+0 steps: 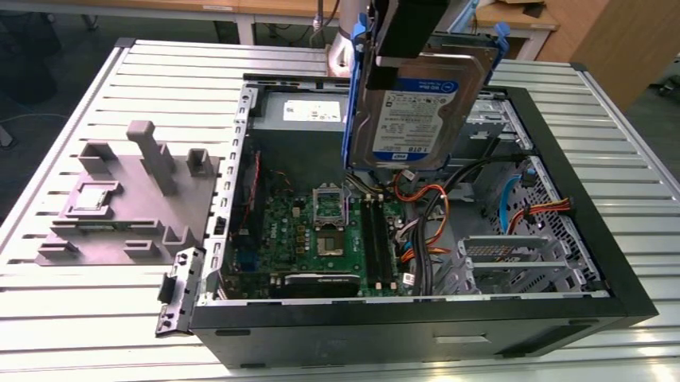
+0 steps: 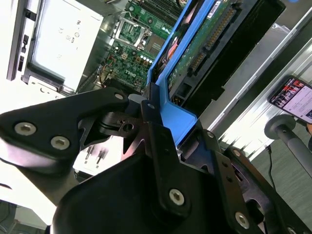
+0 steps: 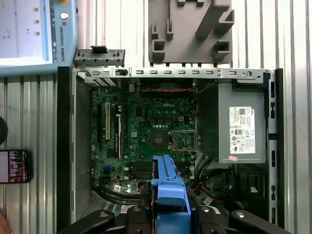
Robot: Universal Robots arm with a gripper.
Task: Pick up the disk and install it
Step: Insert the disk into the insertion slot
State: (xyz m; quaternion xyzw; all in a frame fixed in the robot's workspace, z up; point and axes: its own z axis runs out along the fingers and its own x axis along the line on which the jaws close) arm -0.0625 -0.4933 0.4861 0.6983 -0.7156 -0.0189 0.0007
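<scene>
Above the open computer case (image 1: 425, 322), over its middle, we see the disk (image 1: 415, 111) hanging on edge with its label facing out, clear of everything inside the case. The gripper (image 1: 409, 28) has it from above. In the second wrist view the jaws are clamped on the blue carrier (image 2: 170, 105) that frames the disk.

We judge the step in hand to be carrying the disk to the metal drive bay (image 1: 505, 255) at the case's front end. To do that well, we would square the disk with the bay's opening and travel high enough over the case that its lower edge misses the orange cables (image 1: 425, 211). We would also go gently, since the grip sits on plastic, not on the metal body.

We count:
- one disk
- one gripper
- one case
- one motherboard (image 1: 318, 231) on the case floor
- one power supply (image 3: 242, 127)
- one grey holder block (image 1: 117, 199) just outside the case's rear end
- one phone (image 3: 14, 165) beyond one of the case's long sides
</scene>
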